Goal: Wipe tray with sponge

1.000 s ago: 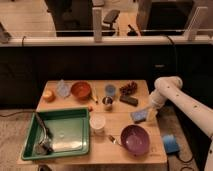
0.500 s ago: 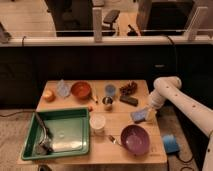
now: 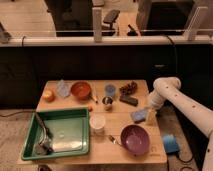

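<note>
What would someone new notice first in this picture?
Probably the big green tray at the lower left of the view, with dark utensils lying in it. Next, the white arm at the table's right edge, its gripper low beside the light-blue sponge, and the purple bowl nearer the camera.

The wooden bench (image 3: 100, 155) carries the green tray (image 3: 88, 132) at front left, a purple bowl (image 3: 135, 139) front right, an orange bowl (image 3: 80, 90) and blue cup (image 3: 110, 90) behind, and the light-blue sponge (image 3: 138, 116) near the right edge, the tool (image 3: 150, 116) just beside it
</note>
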`<state>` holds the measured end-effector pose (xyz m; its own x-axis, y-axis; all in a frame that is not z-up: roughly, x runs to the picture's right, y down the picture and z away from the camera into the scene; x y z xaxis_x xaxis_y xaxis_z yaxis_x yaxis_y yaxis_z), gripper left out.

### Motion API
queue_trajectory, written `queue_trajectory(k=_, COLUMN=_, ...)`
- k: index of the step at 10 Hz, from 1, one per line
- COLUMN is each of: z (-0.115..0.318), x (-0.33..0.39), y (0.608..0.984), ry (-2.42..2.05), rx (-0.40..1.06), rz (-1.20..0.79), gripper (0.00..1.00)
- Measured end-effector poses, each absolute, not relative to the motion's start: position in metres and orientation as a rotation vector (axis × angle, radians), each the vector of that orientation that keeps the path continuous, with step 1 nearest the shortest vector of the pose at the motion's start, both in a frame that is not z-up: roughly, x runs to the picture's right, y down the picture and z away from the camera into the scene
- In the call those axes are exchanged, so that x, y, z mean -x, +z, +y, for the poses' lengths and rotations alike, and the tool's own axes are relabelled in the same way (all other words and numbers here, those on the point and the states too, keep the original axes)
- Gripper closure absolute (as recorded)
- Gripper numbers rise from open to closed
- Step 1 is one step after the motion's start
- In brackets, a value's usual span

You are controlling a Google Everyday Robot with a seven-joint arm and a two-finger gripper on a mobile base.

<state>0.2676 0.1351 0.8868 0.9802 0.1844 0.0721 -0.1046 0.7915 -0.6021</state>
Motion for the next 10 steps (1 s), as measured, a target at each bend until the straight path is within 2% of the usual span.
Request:
queue_trajectory(k=7, z=0.153, x=-0.246, y=0.881, ry=-0.114, rx=0.635, rz=-0.204, gripper=0.24)
queue_trajectory(k=8, z=0.156, x=-0.240, y=0.883, ry=-0.154, rx=0.639, rz=-0.208, gripper=0.28)
queue_trajectory(k=10, z=0.159, x=-0.236, y=0.886, ry=-0.192, rx=0.645, rz=-0.211, gripper=0.44)
